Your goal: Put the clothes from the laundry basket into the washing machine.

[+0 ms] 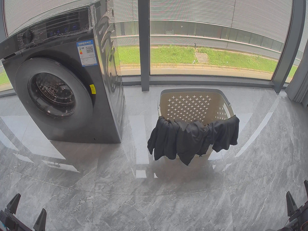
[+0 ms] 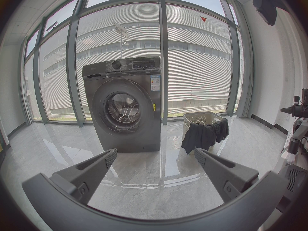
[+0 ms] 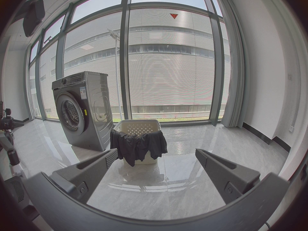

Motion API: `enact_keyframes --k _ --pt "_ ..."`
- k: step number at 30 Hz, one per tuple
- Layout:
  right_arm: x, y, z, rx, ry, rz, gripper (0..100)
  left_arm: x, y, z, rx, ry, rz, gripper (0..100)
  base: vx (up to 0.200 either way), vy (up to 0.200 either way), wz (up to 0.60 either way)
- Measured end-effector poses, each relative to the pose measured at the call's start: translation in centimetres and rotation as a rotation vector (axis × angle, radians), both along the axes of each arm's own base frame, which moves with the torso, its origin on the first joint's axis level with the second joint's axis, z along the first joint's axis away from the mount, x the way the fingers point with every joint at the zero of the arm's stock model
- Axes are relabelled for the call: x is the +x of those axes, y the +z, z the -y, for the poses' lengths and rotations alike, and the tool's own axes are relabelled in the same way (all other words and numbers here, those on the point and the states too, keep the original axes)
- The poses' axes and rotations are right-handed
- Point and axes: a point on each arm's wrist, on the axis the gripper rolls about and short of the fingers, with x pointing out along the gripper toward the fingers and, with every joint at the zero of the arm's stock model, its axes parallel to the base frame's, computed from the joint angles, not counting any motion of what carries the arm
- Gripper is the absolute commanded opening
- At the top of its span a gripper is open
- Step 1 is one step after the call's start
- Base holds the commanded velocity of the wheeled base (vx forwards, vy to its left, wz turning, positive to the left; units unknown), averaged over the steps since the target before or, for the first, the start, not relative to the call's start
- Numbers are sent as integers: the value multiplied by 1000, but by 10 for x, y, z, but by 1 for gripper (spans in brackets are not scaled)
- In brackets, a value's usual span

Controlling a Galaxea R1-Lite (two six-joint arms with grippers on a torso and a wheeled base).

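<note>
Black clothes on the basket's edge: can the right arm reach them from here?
Probably not yet. Nothing blocks it: bare floor lies between the open right gripper and the black clothes draped over the laundry basket. But they look too far; the robot likely must roll closer.

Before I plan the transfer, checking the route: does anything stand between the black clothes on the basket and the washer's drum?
Yes: the washing machine has its round door shut over the drum. The floor between the laundry basket and the machine holds nothing else.
</note>
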Motion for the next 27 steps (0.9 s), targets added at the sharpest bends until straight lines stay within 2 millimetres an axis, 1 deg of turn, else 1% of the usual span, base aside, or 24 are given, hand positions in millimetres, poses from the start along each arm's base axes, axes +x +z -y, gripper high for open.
enact_keyframes --k 8,23,27 --pt "0 0 0 0 0 0 100 0 0 0 0 0 0 100 0 0 0" --pt "0 0 0 0 0 0 100 0 0 0 -5 -1 0 100 200 0 0" --pt "0 0 0 0 0 0 100 0 0 0 -3 -1 0 100 0 0 0"
